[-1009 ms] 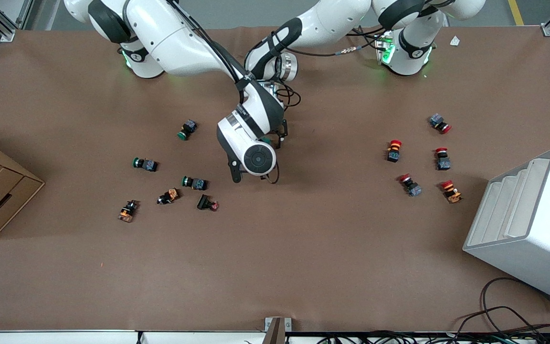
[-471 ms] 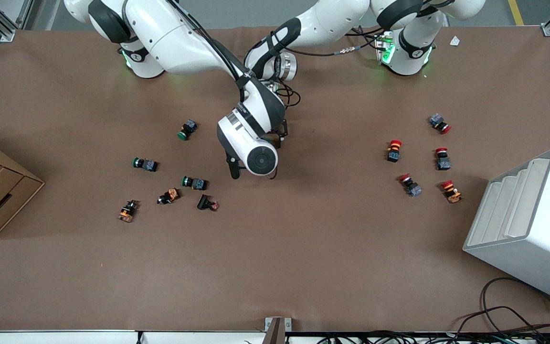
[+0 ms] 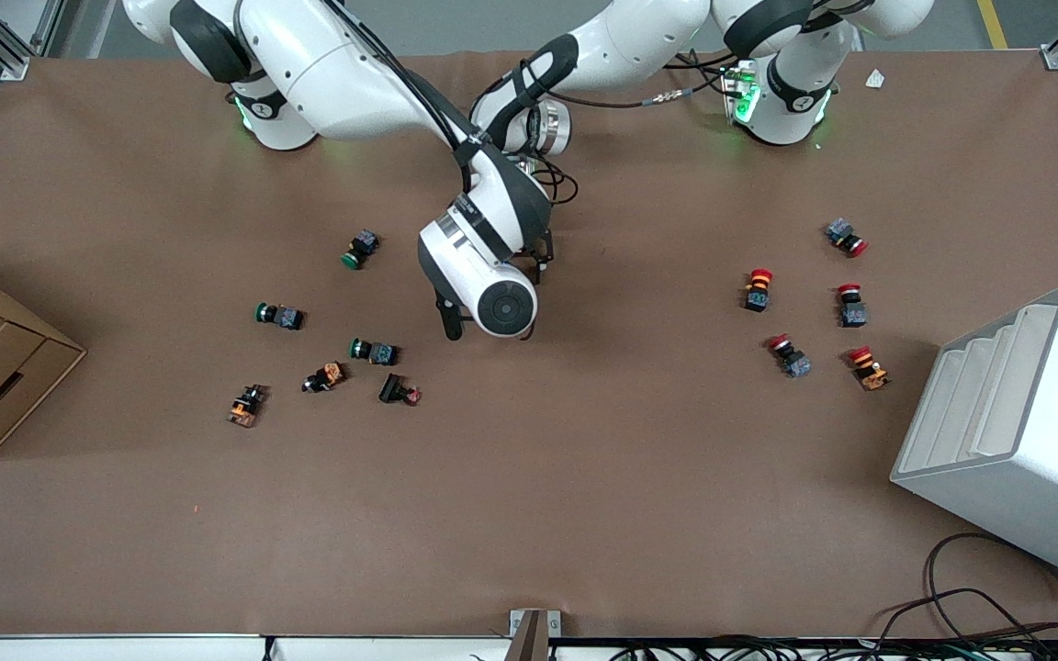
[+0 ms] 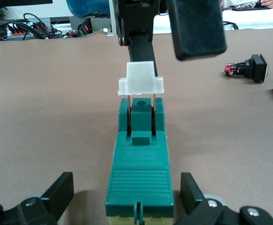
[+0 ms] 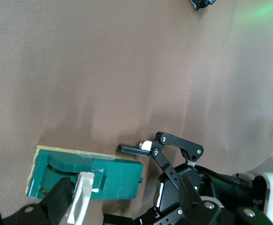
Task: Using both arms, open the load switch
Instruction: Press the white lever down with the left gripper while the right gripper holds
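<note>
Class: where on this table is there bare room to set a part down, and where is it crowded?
Bare: the wide strip of table nearest the camera, and the middle between the two button groups. Crowded: around the load switch, where both arms work.

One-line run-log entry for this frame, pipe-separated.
load switch: flat on table, white toggle raised | left gripper: open, straddling switch | right gripper: at toggle

Pretty even overhead light here, nothing blown out. My arms throw soft shadows on the brown table [image 3: 584, 477], and my bases glow green. My wrist views blur close up, especially my own fingers.
</note>
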Controlling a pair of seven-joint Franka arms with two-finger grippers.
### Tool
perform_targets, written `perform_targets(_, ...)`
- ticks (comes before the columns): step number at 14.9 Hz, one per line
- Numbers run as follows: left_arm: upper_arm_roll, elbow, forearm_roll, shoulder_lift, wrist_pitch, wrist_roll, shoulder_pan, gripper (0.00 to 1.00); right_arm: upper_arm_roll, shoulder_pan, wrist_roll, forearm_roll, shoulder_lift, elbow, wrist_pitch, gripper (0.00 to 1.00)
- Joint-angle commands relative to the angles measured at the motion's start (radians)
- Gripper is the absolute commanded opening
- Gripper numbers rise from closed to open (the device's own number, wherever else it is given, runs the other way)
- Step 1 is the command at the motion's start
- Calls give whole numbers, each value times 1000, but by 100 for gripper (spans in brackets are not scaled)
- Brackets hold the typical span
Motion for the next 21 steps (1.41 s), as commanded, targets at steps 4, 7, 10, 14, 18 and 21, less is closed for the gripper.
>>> perform_targets(4,5,9,8,35,-5,-14,-9,100,1,3,13,25,-1,11,-41,100)
perform_targets(7,5,10,8,35,-7,-14,-9,99,16,0,13,27,-1,11,-47,100)
perform_targets(10,5,10,8,35,-5,-14,-9,100,39,-12,14,25,-1,18,-56,100)
perform_targets(14,5,10,8,35,-5,-12,-9,100,44,-6,14,27,-1,18,-58,100)
perform_targets(18,5,9,8,35,-5,-14,-9,100,44,0,16,27,-1,18,-60,100)
perform_targets(21,5,9,8,35,-5,-12,-9,100,44,2,16,27,-1,18,-79,100)
